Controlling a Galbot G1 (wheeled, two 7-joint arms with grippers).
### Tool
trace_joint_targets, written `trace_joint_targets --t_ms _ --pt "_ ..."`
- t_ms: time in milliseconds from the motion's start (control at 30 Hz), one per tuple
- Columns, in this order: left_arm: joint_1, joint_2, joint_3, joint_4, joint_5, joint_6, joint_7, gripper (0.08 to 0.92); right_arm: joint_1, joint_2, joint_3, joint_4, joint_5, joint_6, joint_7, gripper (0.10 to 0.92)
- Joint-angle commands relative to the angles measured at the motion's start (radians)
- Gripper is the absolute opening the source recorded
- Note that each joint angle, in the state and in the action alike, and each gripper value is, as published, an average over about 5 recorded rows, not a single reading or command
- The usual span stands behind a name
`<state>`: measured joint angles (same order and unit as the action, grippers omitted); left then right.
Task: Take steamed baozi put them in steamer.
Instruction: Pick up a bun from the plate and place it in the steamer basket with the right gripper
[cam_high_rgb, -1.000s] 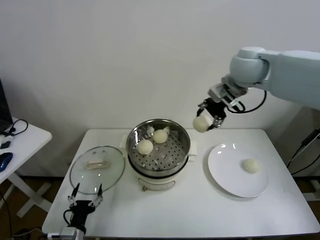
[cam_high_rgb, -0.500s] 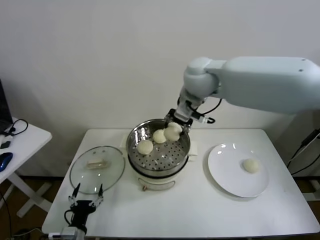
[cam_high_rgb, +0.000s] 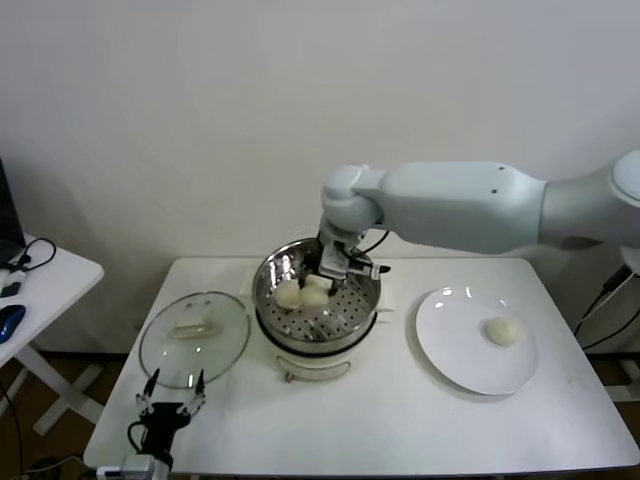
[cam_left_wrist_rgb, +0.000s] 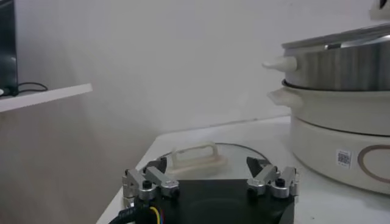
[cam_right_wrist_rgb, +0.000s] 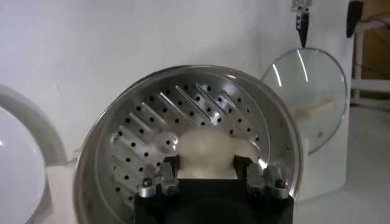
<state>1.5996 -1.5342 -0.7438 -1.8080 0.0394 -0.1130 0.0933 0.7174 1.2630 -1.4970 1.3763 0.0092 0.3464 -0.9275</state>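
My right gripper (cam_right_wrist_rgb: 206, 169) is shut on a cream-white baozi (cam_right_wrist_rgb: 206, 151), held low over the perforated tray of the steamer (cam_right_wrist_rgb: 146, 115). In the head view the right gripper (cam_high_rgb: 330, 272) reaches into the steel steamer (cam_high_rgb: 372, 292) from behind. A loose baozi (cam_high_rgb: 288, 294) lies on the tray beside it, and another cream bun (cam_high_rgb: 316, 288) shows at the fingertips. One more baozi (cam_high_rgb: 502, 331) rests on the white plate (cam_high_rgb: 450, 345). My left gripper (cam_high_rgb: 170, 388) stands open, parked at the table's front left corner.
The round glass lid (cam_high_rgb: 193, 337) with its cream handle (cam_left_wrist_rgb: 198, 157) lies flat left of the steamer, just beyond the left gripper (cam_left_wrist_rgb: 210, 176). The steamer's white base (cam_left_wrist_rgb: 341, 140) stands to that gripper's side. A side table (cam_high_rgb: 40, 275) stands off to the left.
The right arm swung left from beside the plate to over the steamer and lowered the held baozi into the pot. The left arm has not moved.
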Motion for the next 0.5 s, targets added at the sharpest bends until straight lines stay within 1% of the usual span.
trace_joint_targets --t_ms 33,233,500 --pt "0.0 0.004 0.002 0.003 -0.001 -0.002 0.0 0.823 -0.078 0.045 0.003 -0.04 -0.044 0.035 0.015 0.611" --pt "-0.003 0.006 0.001 0.007 -0.001 -0.003 0.0 0.823 -0.08 0.035 -0.008 -0.019 -0.043 0.031 0.01 0.611" --pt "-0.002 0.006 0.003 0.008 0.0 -0.004 0.0 0.823 -0.092 0.033 -0.009 -0.027 -0.058 0.032 0.005 0.61"
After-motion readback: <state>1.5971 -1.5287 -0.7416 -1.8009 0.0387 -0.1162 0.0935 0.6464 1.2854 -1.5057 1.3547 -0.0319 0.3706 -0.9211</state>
